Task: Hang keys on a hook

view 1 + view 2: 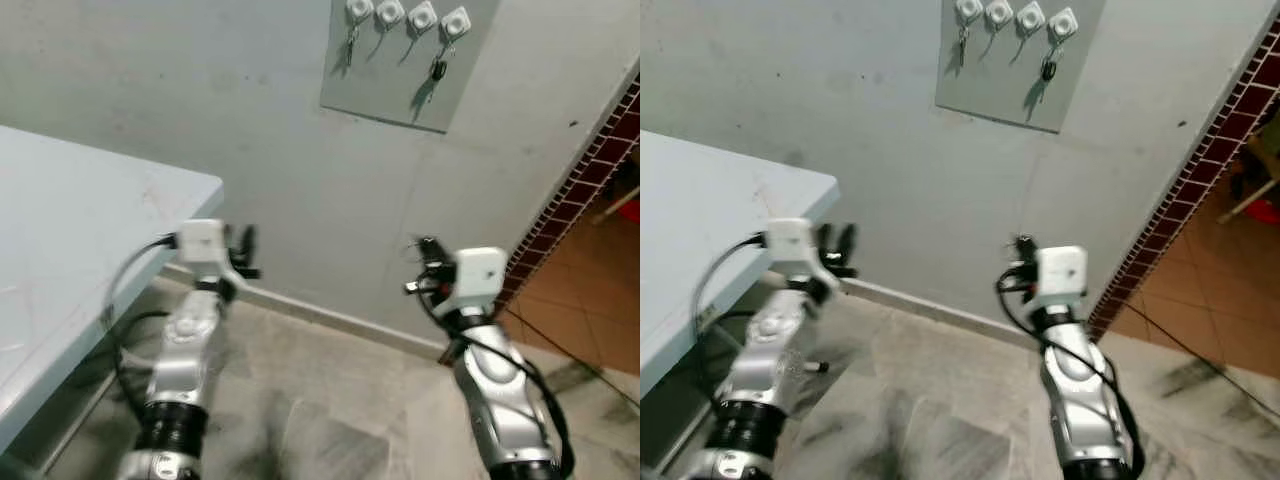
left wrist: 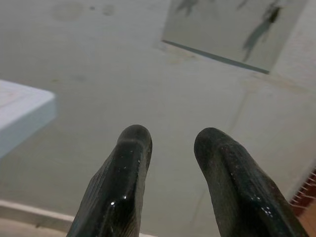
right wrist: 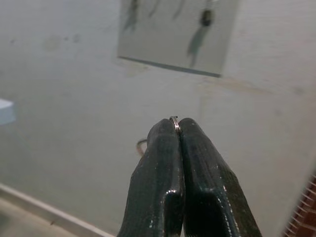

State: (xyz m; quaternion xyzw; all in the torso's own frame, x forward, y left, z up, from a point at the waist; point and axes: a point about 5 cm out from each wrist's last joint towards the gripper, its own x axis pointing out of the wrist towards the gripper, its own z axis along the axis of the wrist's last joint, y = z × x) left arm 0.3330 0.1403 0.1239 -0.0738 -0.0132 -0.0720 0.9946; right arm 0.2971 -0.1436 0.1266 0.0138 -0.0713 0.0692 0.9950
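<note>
A grey board (image 1: 400, 75) on the wall carries several white hooks (image 1: 422, 16). A key (image 1: 352, 42) hangs from the leftmost hook and a dark key (image 1: 438, 68) from the rightmost. My right gripper (image 3: 177, 124) is shut on a thin metal key ring (image 3: 174, 119), which peeks out at the fingertips and loops out beside them (image 3: 141, 146). It is held low, well below the board and short of the wall (image 1: 425, 245). My left gripper (image 2: 170, 140) is open with nothing between its fingers, raised beside the table corner (image 1: 243, 250).
A pale table (image 1: 70, 230) juts in from the left, its corner close to my left arm. A red brick-patterned wall edge (image 1: 580, 180) runs down the right, with orange floor tiles (image 1: 590, 310) beyond. A skirting strip (image 1: 330, 318) lines the wall base.
</note>
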